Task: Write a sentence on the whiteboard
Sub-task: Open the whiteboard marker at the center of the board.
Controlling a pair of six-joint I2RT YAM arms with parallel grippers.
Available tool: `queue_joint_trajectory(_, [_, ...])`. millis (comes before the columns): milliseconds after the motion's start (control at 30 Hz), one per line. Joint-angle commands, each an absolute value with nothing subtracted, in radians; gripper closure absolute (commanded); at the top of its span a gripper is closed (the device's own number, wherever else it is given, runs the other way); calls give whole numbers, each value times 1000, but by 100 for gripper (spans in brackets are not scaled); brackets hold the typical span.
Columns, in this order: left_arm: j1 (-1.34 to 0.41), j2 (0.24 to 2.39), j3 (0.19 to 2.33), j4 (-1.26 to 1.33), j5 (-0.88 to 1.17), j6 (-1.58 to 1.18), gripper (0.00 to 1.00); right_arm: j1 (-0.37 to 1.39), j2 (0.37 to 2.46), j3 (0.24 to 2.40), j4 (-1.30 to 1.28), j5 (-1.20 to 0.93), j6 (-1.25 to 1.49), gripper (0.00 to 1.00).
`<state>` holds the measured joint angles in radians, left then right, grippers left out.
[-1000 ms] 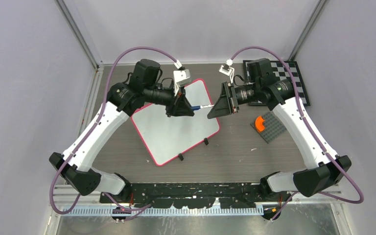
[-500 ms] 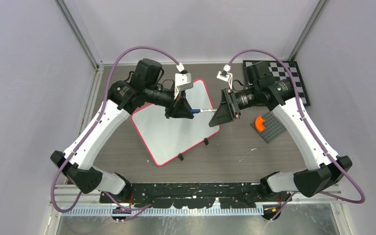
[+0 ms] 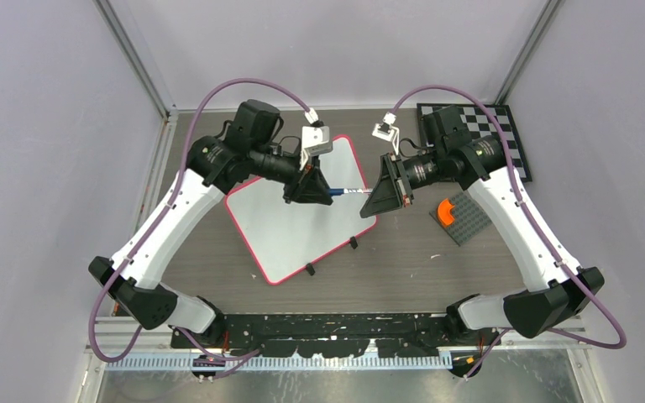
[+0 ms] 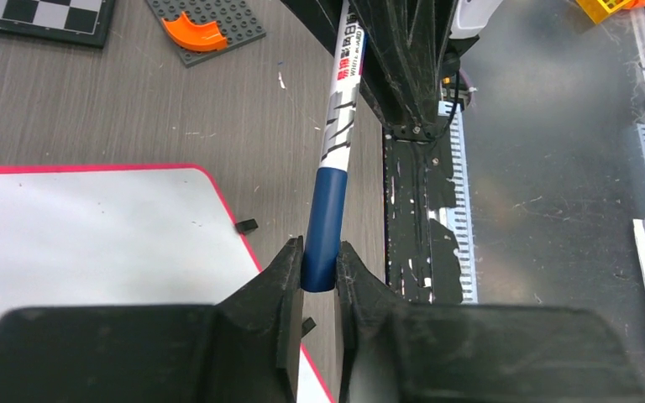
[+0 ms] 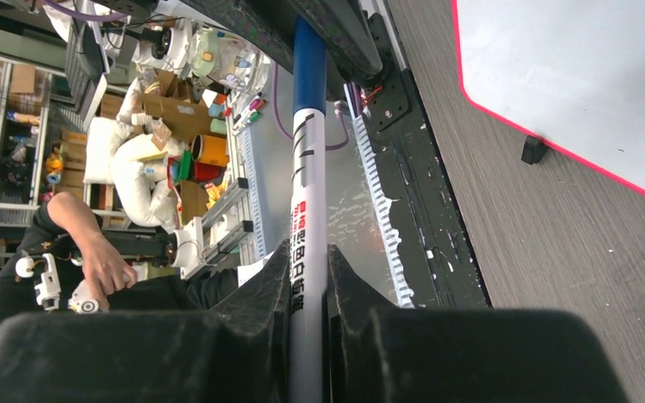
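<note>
Whiteboard [image 3: 294,222]: flat on the tabletop [image 3: 403,260], left of centre and turned at an angle so 1 corner points to the far side. The face reads plain white, with a thin red-pink rim and rounded corners. 2 small black clips [image 3: 353,243] sit on its near-right edge.

Marker [image 3: 348,191]: roughly level in the air above the board's right corner, spanning the gap between the 2 arms. It has a blue cap and a white barrel with black and red print.

Left end effector [image 4: 320,252]: narrow, pinched on the blue cap end, as I see in the left wrist view. Right end effector [image 5: 308,252]: narrow, clamped on the white barrel. The 2 face each other nose to nose, and only a short run of marker shows between them.

Edges and room: I see bare tabletop between the board's right edge and the grey studded plate [image 3: 470,220], which carries an orange curved piece [image 3: 446,211]. A checkerboard [image 3: 504,138] lies at the far right corner, behind the right arm's wrist. A strip of tabletop runs between the board's near corner and the arm bases. The enclosure walls stand close on both sides
</note>
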<state>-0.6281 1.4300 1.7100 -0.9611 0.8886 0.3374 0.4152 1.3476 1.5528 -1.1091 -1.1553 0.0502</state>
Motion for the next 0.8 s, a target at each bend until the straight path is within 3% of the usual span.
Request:
queue_joint_trajectory(0, [-626, 1403, 1719, -870, 824, 320, 82, 429, 1312, 1572, -1139, -1164, 13, 100])
queue_joint_trajectory(100, [-626, 1415, 1731, -831, 824, 268, 75, 438, 1308, 1557, -1113, -1162, 36, 100])
queue_joint_trajectory(467, [-627, 1445, 1768, -755, 733, 228, 70, 469, 1303, 1545, -1143, -1155, 6, 100])
queue_joint_trajectory(567, [-627, 1448, 1769, -760, 773, 243, 68, 470, 1301, 1545, -1146, -1151, 5, 100])
queue_joint_trajectory(633, [-627, 1447, 1768, -775, 856, 249, 61, 469, 1302, 1552, -1147, -1146, 6, 100])
queue_joint_trajectory(767, [-667, 1444, 1771, -863, 939, 320, 66, 470, 1309, 1559, -1147, -1147, 6, 100])
